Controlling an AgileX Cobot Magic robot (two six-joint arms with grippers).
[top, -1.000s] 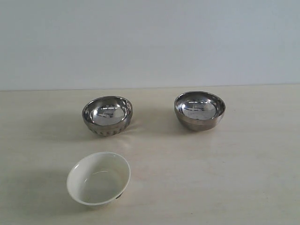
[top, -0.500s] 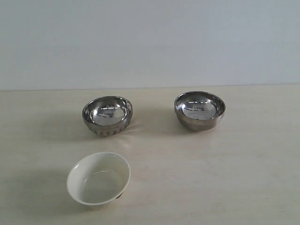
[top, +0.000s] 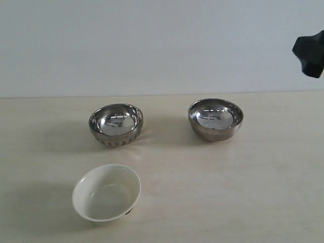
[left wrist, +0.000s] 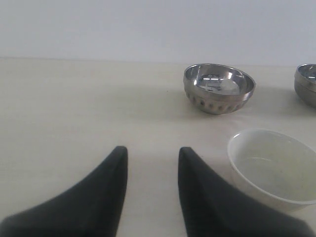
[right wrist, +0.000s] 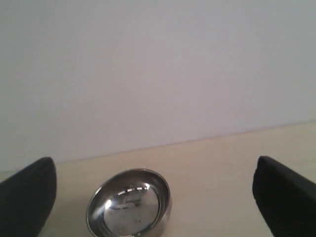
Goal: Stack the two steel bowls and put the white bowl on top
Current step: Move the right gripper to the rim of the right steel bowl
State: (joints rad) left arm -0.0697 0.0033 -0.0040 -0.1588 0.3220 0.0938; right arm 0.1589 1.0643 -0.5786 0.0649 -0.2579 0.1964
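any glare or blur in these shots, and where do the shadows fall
Exterior view: the ribbed steel bowl and smooth steel bowl mirror bright lights; soft shadows lie left of them and of the white bowl. Left wrist view: the left hand is dark and soft-edged up close. Right wrist view: the right hand is dark at the frame edges, the smooth steel bowl slightly blurred.

No lettering, label or number is legible on the ribbed steel bowl [top: 116, 125], the smooth steel bowl [top: 215, 119] or the white bowl [top: 106, 192].
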